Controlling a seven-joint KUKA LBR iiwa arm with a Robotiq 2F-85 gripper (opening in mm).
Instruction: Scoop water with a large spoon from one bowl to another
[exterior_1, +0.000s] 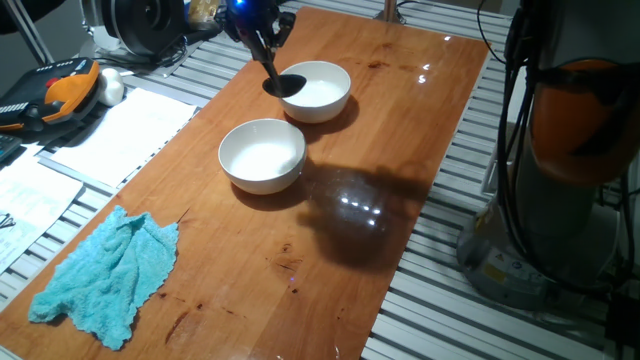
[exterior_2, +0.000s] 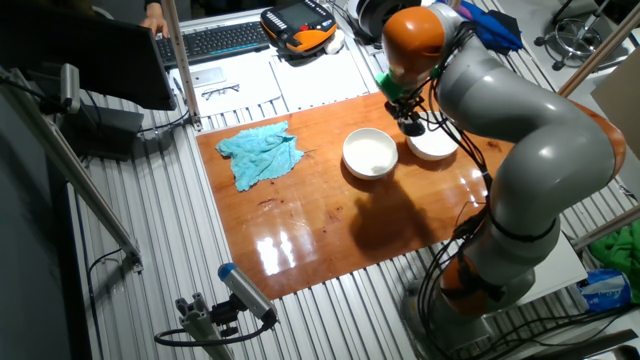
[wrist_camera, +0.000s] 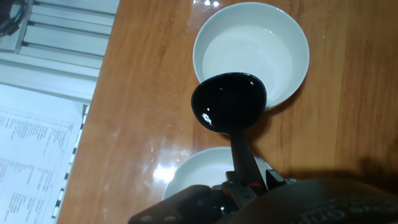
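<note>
Two white bowls stand side by side on the wooden table: a nearer one and a farther one. In the hand view, water shows as a faint line inside the upper bowl. The lower bowl is half hidden under the hand. My gripper is shut on the handle of the large spoon, a black ladle. Its round head hangs level between the bowls, overlapping the upper bowl's rim, and its inside glistens wet. The red handle end is hidden.
A teal cloth lies crumpled at the table's near-left corner. Papers and an orange-black pendant sit off the table's left edge on the slatted bench. The arm's base stands to the right.
</note>
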